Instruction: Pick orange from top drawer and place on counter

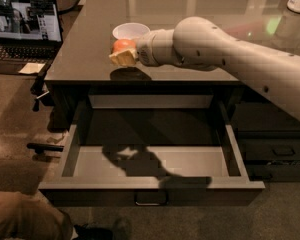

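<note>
In the camera view, the orange is held clamped in the gripper just above the counter, beside the white bowl, while the top drawer is seen open below. The placing step is judged to be in hand. A short lowering onto the counter and a release are called for next.

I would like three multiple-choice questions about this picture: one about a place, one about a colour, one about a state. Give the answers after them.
1. The top drawer is: A shut; B pulled open, nothing visible inside; C open and full of fruit.
2. The bowl is: A white; B blue; C black.
3. The orange is: A in the drawer; B in the bowl; C in the claw, above the counter.
Answers: B, only its bare floor shows; A, it looks white; C, the claw is shut on it over the counter.
</note>
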`<state>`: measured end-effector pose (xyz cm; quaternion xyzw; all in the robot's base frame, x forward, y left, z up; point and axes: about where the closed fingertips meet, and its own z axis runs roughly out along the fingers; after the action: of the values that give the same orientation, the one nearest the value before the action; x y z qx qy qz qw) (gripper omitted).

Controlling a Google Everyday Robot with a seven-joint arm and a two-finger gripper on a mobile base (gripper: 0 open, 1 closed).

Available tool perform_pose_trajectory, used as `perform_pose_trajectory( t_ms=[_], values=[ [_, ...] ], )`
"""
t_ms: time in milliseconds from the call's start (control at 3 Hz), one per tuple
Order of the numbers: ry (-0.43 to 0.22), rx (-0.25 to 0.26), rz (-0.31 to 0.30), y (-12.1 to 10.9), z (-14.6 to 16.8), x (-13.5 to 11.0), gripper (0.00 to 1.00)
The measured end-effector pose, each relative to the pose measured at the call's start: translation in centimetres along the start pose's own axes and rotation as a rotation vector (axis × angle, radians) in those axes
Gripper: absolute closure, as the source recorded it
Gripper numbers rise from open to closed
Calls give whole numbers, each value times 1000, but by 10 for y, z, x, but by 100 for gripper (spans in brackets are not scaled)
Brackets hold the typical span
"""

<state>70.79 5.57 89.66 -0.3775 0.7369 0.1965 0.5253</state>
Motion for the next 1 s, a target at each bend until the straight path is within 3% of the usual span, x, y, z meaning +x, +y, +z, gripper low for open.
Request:
perform_pose_trajectory(
  t_ms=[333,1000],
  values=[
    [38,85,45,-16,4,15,100],
    [68,200,83,-35,-9,33,58]
  ],
)
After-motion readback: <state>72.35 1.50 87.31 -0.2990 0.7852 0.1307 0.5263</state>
